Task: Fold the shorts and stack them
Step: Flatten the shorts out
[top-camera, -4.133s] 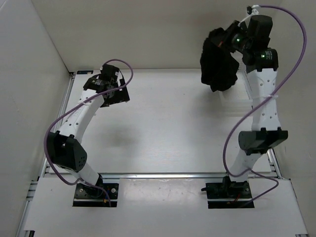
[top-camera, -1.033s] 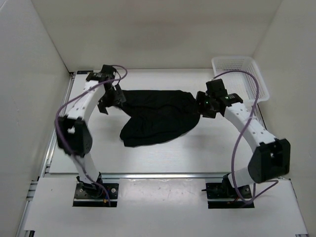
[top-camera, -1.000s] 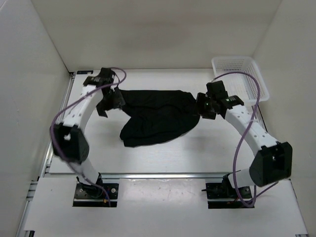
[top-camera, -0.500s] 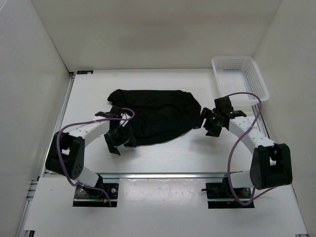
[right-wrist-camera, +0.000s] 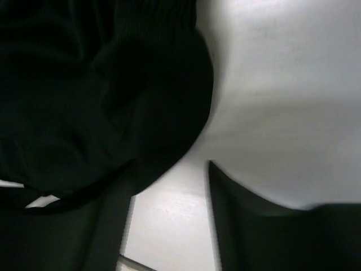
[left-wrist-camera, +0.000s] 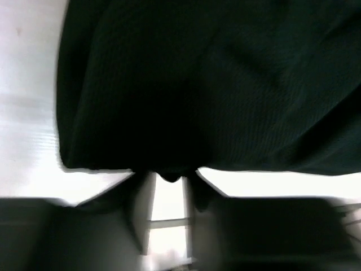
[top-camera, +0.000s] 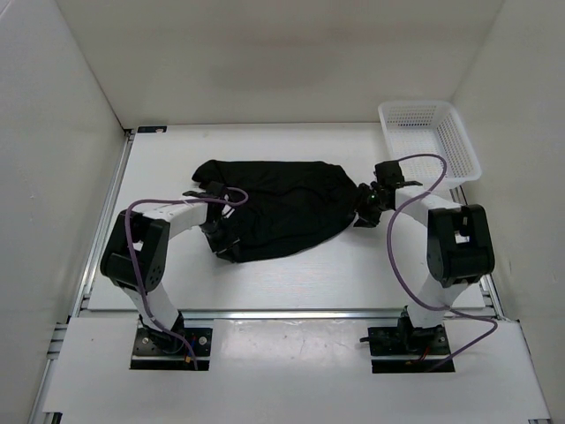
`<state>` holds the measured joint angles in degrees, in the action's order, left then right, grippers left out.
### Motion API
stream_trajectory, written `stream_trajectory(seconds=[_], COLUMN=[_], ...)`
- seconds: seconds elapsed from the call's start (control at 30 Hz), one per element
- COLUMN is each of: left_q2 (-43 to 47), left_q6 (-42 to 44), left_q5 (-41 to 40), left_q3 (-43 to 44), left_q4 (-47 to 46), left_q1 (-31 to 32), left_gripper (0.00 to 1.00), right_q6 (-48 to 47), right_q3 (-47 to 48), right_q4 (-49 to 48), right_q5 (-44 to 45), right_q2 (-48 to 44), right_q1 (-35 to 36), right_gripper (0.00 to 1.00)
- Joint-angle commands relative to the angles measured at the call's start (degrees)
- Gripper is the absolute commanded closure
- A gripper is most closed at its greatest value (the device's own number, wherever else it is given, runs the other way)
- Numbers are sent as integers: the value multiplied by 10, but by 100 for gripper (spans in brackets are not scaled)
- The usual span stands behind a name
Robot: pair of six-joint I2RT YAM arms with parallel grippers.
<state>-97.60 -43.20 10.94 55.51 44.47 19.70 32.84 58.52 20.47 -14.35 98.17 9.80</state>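
On bench (top-camera: 291, 276), shorts (top-camera: 282, 205) lying; left end effector (left-wrist-camera: 168, 183) at hem, grip impossible to tell; right end effector (right-wrist-camera: 171, 169) open.

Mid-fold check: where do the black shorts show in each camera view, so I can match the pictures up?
Top external: the plain black soft fabric shorts lie spread mid-table.
Left wrist: they fill the upper part of the frame.
Right wrist: they fill the upper left.
Shared landmark: the white table, bare beside the fabric in every view.
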Motion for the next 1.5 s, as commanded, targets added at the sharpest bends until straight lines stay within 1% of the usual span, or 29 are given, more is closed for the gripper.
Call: stream_trajectory(seconds=[0.0, 0.03, 0.07, 0.1, 0.13, 0.17, 0.2, 0.27, 0.37, 0.4, 0.43, 0.5, 0.53, 0.6, 0.63, 0.7, 0.77, 0.8, 0.83, 0.87, 0.93, 1.0, 1.07, 1.1, 1.17, 1.2, 1.27, 1.4, 1.47], left_q2=[-12, -12, -7, -1, 5, 19, 26, 39, 51, 51, 51, 35, 35, 27, 27, 27, 50, 57, 72, 79, 84, 98, 98, 98, 98, 98, 98, 103, 103], left_q6=[8, 8, 8, 8, 8, 8, 8, 14, 35, 35, 49, 59, 66, 72, 78, 78, 78, 78, 78, 78, 78, 78, 83, 88, 88, 88, 94, 94, 94], left_q5=[-25, -20, -15, -14, -29, -38, -50, -79, -110, -118, -124, -124, -130, -130, -124, -105, -88, -82, -77, -77, -72, -82, -88, -88, -94, -94, -94, -94, -94], left_q3=[20, 20, 25, 34, 40, 57, 70, 100, 187, 251, 288, 372, 461, 544, 605, 634, 617, 600, 562, 544, 514, 486, 479, 479, 479, 485, 485, 491, 484], left_q4=[-34, -34, -34, -25, -17, -7, 18, 47, 106, 124, 141, 198, 218, 256, 261, 267, 259, 254, 248, 242, 236, 231, 231, 236, 242, 242, 247, 247, 247], left_q1=[-1, -1, -1, -1, -1, -6, -12, -22, -49, -66, -75, -100, -108, -127, -128, -134, -134, -134, -128, -128, -128, -128, -128, -133, -139, -139, -145, -150, -150], left_gripper=[84, 90, 90, 90, 90, 90, 90, 90, 90, 90, 90, 90, 90, 90, 90, 90, 90, 90, 90, 90, 90, 90, 90, 90, 90, 90, 90, 90, 90], right_q6=[-6, -6, -6, -6, -6, -12, -12, -12, -5, -5, 0, 7, 7, 13, 13, 13, 6, 6, 6, 6, 11, 17, 17, 17, 10, 10, 21, 70, 99], right_q3=[42, 48, 53, 67, 76, 88, 112, 134, 193, 216, 270, 326, 377, 420, 432, 441, 425, 393, 372, 349, 280, 232, 182, 172, 166, 166, 159, 135, 123], right_q4=[-27, -27, -27, -27, -27, -17, -11, -6, 5, 27, 39, 56, 70, 81, 81, 86, 86, 86, 86, 78, 72, 53, 47, 47, 55, 61, 61, 26, -15], right_q5=[-10, -3, 9, 9, 9, 9, 9, 9, 9, 4, 4, 4, 9, 9, 9, 9, 9, 2, 2, -10, -13, -6, 12, 28, 79, 87, 81, 32, 11], right_q2=[40, 46, 56, 62, 69, 80, 86, 91, 91, 91, 85, 71, 58, 42, 23, 2, -24, -30, -35, -42, -47, -47, -40, -32, -15, 8, 30, 69, 79], right_q1=[-3, -3, 3, 9, 9, 14, 20, 20, 20, 20, 20, 20, 20, 20, 25, 25, 44, 50, 63, 72, 111, 143, 193, 229, 259, 275, 276, 276, 276], right_gripper=[56, 63, 69, 81, 86, 96, 100, 100, 100, 100, 100, 100, 100, 100, 100, 100, 100, 98, 91, 72, 52, 42, 42, 33, 23, 20, 19, 19, 22])
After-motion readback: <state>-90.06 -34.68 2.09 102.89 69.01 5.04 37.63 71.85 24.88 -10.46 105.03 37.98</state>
